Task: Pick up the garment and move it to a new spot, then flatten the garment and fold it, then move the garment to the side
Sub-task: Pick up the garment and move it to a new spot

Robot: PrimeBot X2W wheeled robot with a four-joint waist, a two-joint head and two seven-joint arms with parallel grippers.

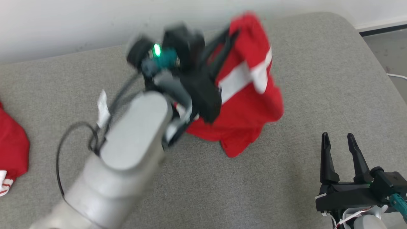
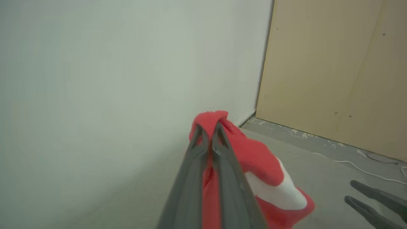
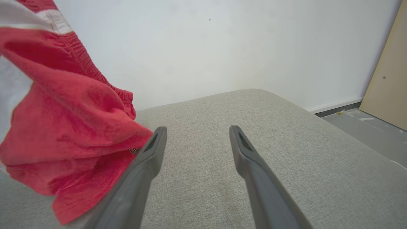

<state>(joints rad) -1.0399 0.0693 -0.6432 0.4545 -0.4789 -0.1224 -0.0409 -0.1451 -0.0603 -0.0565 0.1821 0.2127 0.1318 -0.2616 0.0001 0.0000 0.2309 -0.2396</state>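
Note:
A red garment [image 1: 248, 105] with a white stripe hangs bunched in the air over the grey padded surface [image 1: 286, 190], its lower folds close to the fabric top. My left gripper [image 1: 232, 33] is shut on the garment's upper edge; in the left wrist view the closed fingertips [image 2: 208, 128] pinch red cloth [image 2: 254, 156]. My right gripper [image 1: 338, 136] stands open at the lower right, nothing between its fingers. In the right wrist view the garment [image 3: 63, 133] hangs to the left of the open gripper [image 3: 197, 132], beside its left finger.
Another red cloth [image 1: 11, 149] lies at the surface's left edge. A white wall runs along the back. Bare floor with a white cable [image 1: 397, 76] lies past the right edge, and a tan board [image 2: 337, 73] stands beyond it.

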